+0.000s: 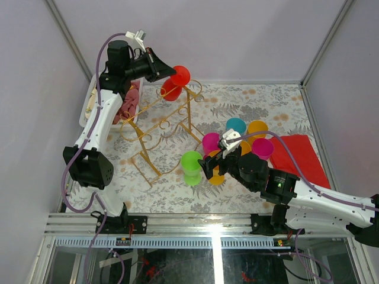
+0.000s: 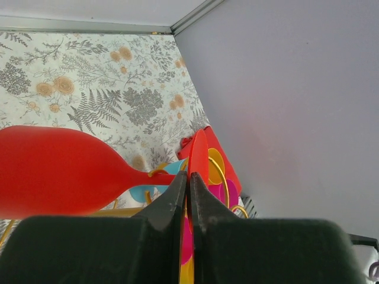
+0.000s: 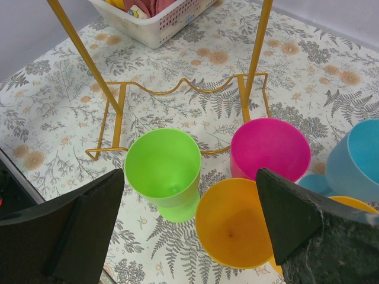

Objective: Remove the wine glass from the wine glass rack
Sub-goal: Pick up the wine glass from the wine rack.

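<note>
My two arms: white links, black joints.
Lilac cable (image 1: 98, 62) along left arm (image 1: 98, 124) and right arm (image 1: 323, 198); matte black wedge fingers (image 3: 284, 219); green light (image 1: 277, 184) on my right elbow housing.

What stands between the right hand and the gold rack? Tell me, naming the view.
Right wrist view: the green glass and the pink glass stand between the open right hand and the wine glass rack, near its base.
</note>
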Controlling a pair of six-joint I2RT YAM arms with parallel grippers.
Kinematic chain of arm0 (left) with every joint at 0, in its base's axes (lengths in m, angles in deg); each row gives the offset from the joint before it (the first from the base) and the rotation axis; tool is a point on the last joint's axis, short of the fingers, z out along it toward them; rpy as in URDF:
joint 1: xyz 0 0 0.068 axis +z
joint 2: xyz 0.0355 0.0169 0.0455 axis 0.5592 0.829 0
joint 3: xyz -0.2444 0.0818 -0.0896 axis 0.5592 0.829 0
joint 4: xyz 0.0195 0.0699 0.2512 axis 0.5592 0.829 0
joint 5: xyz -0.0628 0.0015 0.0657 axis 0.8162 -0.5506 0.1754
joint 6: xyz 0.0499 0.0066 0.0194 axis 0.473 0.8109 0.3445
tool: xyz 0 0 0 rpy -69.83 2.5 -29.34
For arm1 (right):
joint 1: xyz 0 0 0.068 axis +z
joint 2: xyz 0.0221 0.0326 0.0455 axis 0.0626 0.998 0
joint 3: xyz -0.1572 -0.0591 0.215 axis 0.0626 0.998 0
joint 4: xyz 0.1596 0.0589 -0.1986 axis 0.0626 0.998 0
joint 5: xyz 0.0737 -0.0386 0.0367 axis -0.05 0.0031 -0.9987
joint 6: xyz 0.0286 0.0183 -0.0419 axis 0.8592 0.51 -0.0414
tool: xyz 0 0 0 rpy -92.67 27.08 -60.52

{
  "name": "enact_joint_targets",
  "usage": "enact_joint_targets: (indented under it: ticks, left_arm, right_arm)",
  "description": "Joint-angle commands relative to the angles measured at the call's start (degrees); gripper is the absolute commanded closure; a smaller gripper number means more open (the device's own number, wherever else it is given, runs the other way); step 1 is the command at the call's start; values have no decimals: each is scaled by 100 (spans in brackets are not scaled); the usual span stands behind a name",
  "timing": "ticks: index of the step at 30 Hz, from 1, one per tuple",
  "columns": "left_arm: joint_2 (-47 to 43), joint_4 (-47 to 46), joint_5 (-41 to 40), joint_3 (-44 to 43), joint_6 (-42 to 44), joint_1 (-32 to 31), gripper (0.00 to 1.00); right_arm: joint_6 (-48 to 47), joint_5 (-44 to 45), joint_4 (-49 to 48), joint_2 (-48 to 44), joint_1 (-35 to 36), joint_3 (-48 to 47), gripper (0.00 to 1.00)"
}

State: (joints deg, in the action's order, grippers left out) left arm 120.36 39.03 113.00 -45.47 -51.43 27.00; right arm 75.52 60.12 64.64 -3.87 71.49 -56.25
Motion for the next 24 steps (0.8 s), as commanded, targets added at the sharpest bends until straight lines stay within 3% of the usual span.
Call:
enact_joint_targets:
  ticks: [1,24]
  left_arm:
    - [-166,-623,-44,30,-368,55,100]
    - [-481,-689,-718,290,-223,84,100]
  right_arm:
    - [22,52,-192,-18,33,-178,1]
    - [24,111,-119,-65,33,-167,1]
